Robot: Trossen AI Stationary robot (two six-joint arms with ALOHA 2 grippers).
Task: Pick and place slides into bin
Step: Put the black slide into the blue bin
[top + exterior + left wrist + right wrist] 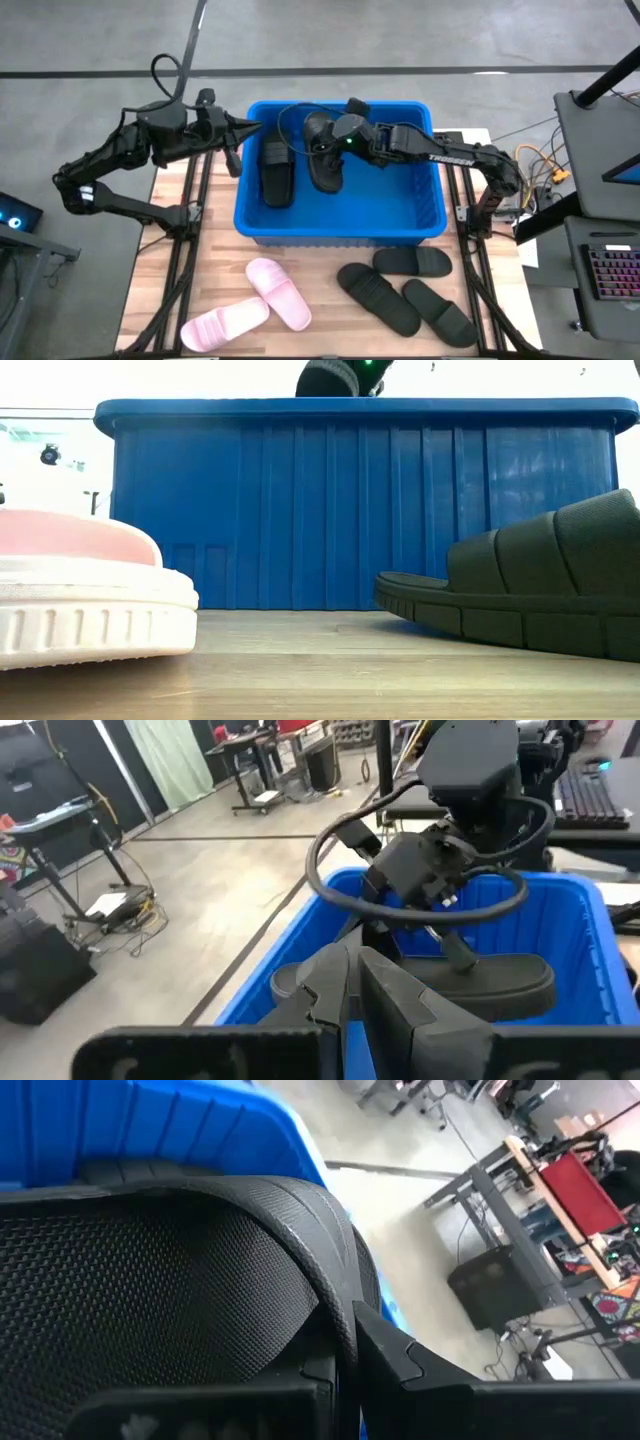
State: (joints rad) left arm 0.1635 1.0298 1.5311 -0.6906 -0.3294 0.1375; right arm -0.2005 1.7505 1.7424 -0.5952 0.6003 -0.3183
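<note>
Right tool [322,135] reaches over the blue bin [340,228] from three o'clock, its fingers pinching the strap of a black slide [325,160] that hangs over the bin's middle. Another black slide [276,172] lies inside at nine o'clock of it. Left tool [250,127] hovers at the bin's ten o'clock corner, fingers pressed together. On the desk [165,270] at six o'clock of the bin lie two pink slides [278,292] and three black slides [378,297].
</note>
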